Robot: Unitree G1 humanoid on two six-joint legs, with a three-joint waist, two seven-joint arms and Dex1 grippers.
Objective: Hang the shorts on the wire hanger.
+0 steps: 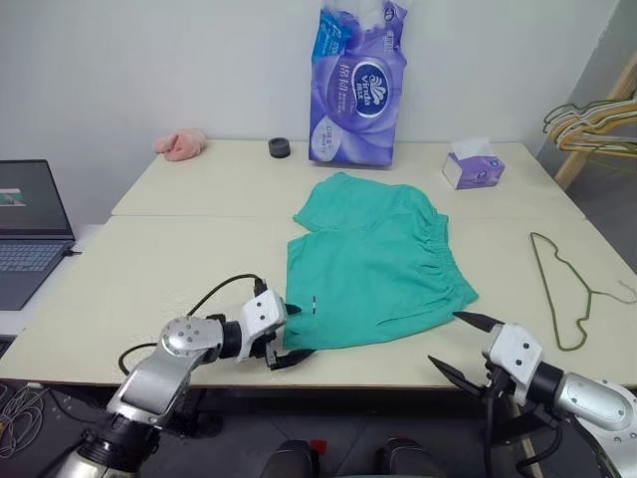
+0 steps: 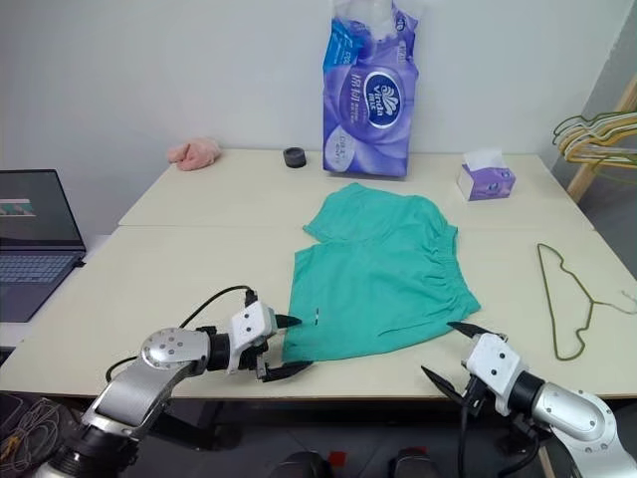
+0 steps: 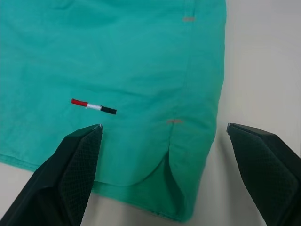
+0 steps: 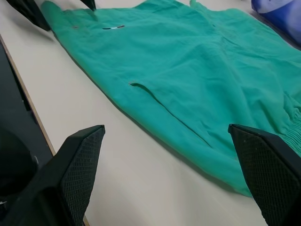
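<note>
The teal-green shorts lie flat on the middle of the table, waistband toward the right. A small striped mark sits near the leg hem. My left gripper is open at the shorts' near-left hem corner. One finger is over the fabric and the other over bare table beside the hem. My right gripper is open at the table's front edge, just off the shorts' near-right corner, with nothing between its fingers. The olive-green wire hanger lies flat on the table to the right of the shorts.
A purple toilet-paper pack, a tissue box, a black roll and a pink cloth stand along the back. A laptop is at the left. A bunch of pale hangers hangs at the far right.
</note>
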